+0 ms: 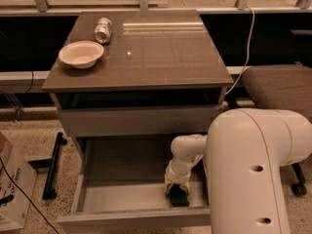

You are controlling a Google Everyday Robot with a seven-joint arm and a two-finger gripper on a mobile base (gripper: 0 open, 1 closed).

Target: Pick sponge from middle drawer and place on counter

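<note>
The middle drawer (pixel 119 197) is pulled open below the cabinet, its pale grey floor showing. The dark green sponge (pixel 179 199) lies on the drawer floor at the front right, close to the front wall. My gripper (pixel 177 188) reaches down into the drawer from my white arm (pixel 187 152) and sits right on top of the sponge, touching or nearly touching it. The counter (pixel 161 48) is the glossy brown-grey top above.
A pale bowl (pixel 81 54) and a tipped drink can (pixel 103 29) sit at the counter's back left. A brown padded chair (pixel 278 87) stands to the right. A cardboard box (pixel 12 189) and a black bar (pixel 52 167) lie on the floor at left.
</note>
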